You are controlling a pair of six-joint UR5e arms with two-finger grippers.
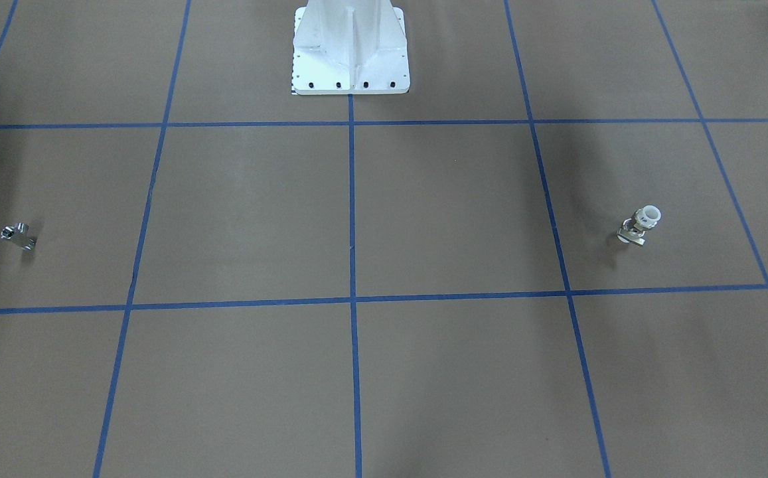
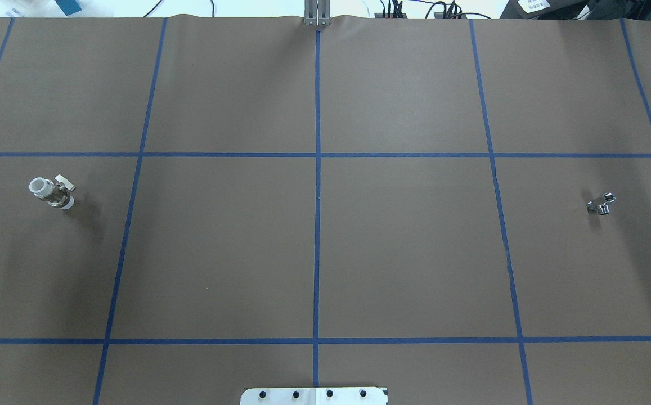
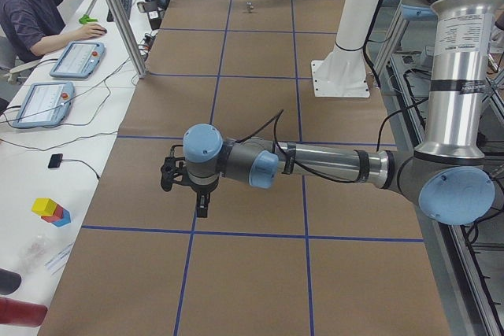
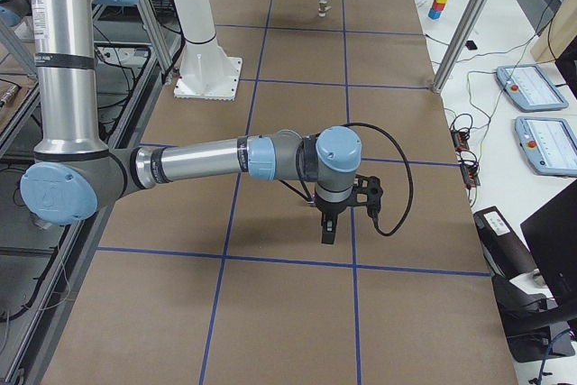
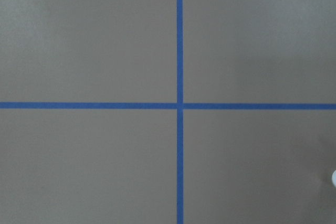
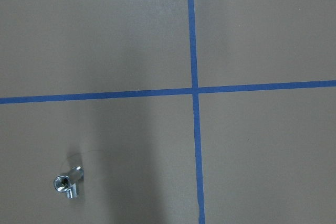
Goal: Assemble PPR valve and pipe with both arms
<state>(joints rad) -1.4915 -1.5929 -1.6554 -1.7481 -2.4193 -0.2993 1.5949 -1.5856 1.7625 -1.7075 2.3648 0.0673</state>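
Note:
The valve [image 2: 52, 191], with a metal body, white ends and a small handle, stands on the brown table on my left side; it also shows in the front view [image 1: 639, 227] and far off in the right-side view [image 4: 323, 6]. A small chrome fitting [image 2: 601, 203] lies on my right side, and shows in the front view [image 1: 18, 236], the left-side view [image 3: 250, 7] and the right wrist view [image 6: 67, 182]. My left gripper [image 3: 202, 206] and right gripper [image 4: 327, 230] hang above the table, pointing down and holding nothing. They are both open.
The white bolted pedestal [image 1: 350, 60] stands at the table's robot side. Blue tape lines [image 2: 318, 169] divide the brown surface into squares. An operator [image 3: 31, 5] sits at a side bench with teach pendants [image 3: 75, 59]. A metal frame post [image 3: 118, 13] stands at the table's edge.

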